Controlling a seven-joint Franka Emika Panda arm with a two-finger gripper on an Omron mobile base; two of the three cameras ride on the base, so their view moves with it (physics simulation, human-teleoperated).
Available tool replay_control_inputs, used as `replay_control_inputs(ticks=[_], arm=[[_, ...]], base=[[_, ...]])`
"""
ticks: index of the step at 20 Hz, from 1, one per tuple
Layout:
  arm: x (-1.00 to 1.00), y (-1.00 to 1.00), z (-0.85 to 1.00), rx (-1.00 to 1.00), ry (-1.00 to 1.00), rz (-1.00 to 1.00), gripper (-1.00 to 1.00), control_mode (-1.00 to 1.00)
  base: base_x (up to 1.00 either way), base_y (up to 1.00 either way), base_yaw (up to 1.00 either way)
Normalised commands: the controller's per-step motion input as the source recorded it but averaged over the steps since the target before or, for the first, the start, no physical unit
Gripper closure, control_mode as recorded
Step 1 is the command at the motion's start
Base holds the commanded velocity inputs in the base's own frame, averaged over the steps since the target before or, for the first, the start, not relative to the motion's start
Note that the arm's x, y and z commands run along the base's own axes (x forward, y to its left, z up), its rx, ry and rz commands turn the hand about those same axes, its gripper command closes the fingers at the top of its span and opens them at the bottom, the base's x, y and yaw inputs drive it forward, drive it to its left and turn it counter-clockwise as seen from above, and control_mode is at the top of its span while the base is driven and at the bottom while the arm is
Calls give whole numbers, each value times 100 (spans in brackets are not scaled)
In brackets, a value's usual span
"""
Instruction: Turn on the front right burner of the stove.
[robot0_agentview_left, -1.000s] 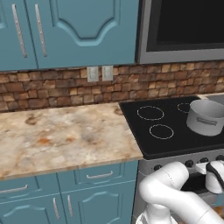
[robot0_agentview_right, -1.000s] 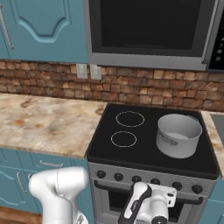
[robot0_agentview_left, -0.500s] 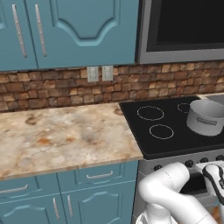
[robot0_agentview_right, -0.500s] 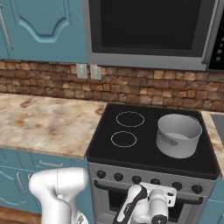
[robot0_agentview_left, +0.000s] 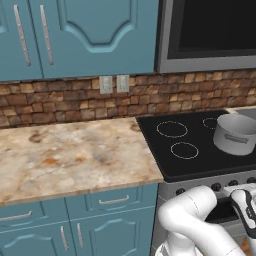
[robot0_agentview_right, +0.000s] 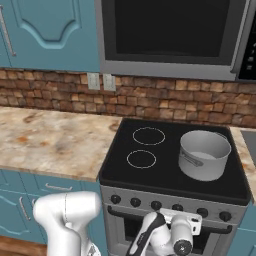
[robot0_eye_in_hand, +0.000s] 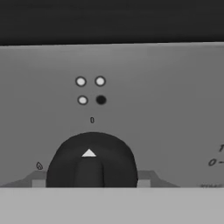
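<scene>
Gripper (robot0_agentview_right: 189, 220) sits low centre of the right base view, pressed up to the grey metal front panel of the black glass stove (robot0_agentview_right: 170, 167); its fingers flank a round black knob (robot0_eye_in_hand: 92, 159), apparently clamped on it.

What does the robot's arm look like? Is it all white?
Mostly. The arm is made of fat, smooth, glossy white tube sections with rounded elbows, and dark bands sit at the joints. Its wrist ends in a white block with round caps. The gripper has small dark finger tips. No cables can be seen.
</scene>
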Motion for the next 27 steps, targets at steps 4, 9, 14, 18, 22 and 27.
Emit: replay_control_inputs(ticks=[4, 9, 14, 18, 22, 27], arm=[[-20, -33, -46, -82, 0, -2, 100, -100], [-31, -40, -16, -81, -23, -1, 100, -100], [-32, -47, -3, -65, -36, -3, 100, -100], [-2, -59, -1, -46, -9, -1, 100, -100], [0, -59, 0, -37, 0, 0, 100, -100], [0, -56, 0, -40, 0, 6, 100, -100]], base=[[0, 0, 0], [0, 0, 0], [0, 0, 0], [0, 0, 0], [0, 0, 0], [0, 0, 0]])
